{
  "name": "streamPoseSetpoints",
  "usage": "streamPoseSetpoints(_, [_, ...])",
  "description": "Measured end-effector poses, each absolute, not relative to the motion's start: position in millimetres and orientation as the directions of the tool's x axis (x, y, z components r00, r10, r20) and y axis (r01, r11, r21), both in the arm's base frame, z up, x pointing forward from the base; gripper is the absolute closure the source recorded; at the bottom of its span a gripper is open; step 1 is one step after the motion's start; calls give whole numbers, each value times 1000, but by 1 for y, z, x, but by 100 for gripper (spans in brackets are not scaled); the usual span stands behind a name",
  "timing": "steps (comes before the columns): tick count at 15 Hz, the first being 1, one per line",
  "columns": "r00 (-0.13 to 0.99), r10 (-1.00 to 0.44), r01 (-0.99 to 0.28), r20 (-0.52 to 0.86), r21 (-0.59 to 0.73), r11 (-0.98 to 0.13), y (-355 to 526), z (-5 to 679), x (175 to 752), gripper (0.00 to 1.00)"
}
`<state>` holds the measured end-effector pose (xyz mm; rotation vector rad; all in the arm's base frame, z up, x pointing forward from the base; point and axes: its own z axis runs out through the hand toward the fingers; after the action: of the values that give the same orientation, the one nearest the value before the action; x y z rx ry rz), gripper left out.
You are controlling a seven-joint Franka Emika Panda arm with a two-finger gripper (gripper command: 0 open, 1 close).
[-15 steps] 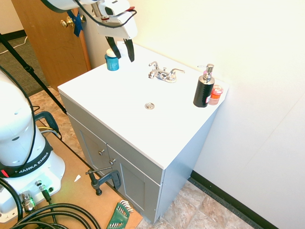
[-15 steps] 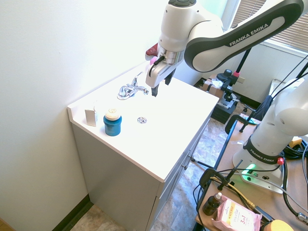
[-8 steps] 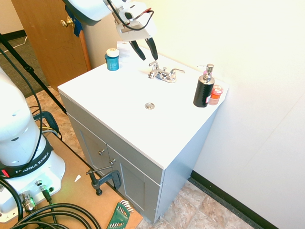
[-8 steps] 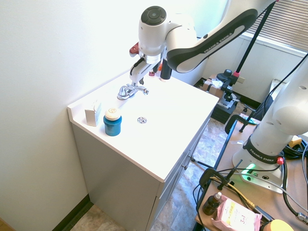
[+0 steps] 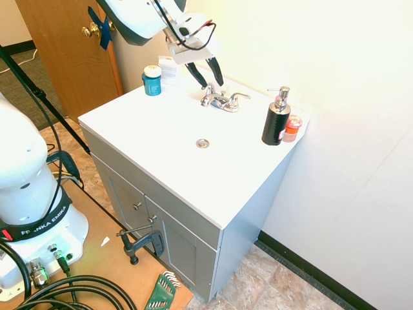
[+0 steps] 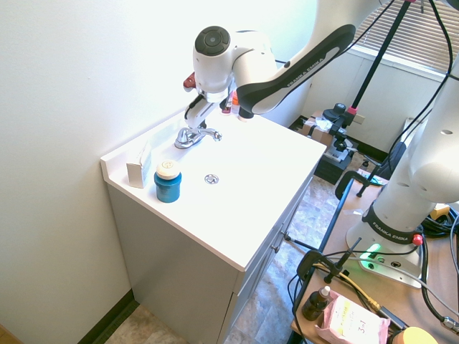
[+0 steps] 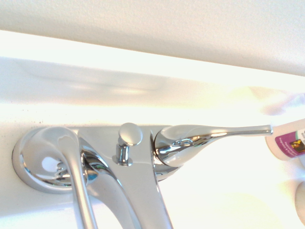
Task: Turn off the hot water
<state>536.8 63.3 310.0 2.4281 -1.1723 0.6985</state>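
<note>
Left of the faucet's spout [image 5: 206, 101], the hot-water lever [image 5: 209, 87]; just above it, the gripper [image 5: 211, 86], fingers spread wide, risking a knock against the lever from descending off-centre.

"FRANKA EMIKA" on the arm [image 6: 309, 72] and its base [image 6: 391, 228].

white arm [image 6: 259, 75] with dark trim, white lettering
</note>
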Motion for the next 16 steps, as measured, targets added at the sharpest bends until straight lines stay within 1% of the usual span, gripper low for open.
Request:
streamPoseSetpoints(7, [563,-616,-783,550,118,-610,81,283,538,0])
streamPoseSetpoints(16, [567,-604,-788,560,155,-596,61,263,549,0])
